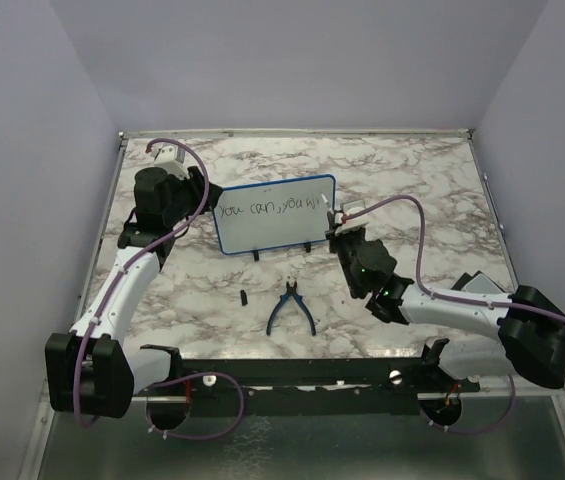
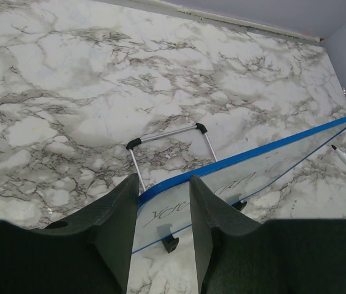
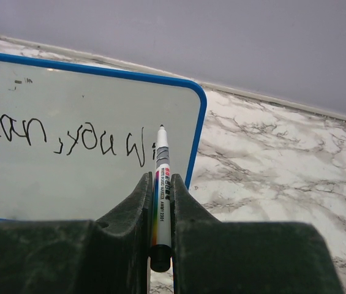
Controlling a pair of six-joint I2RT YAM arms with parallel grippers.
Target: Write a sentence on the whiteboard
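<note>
Upright blue-framed whiteboard [image 1: 262, 236], sentence [image 3: 75, 138] seemingly unfinished, "can, you wi"

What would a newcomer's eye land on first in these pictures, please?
The blue-framed whiteboard stands mid-table, its unfinished sentence reading "you can, you wi". The right gripper holds a marker with its tip by the last letter, while the left gripper straddles the board's left end. Blue-handled pliers lie in front.

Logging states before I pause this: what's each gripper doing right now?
Left gripper: fingers straddle the whiteboard edge; grip cannot be told.
Right gripper: closed on the marker.
</note>
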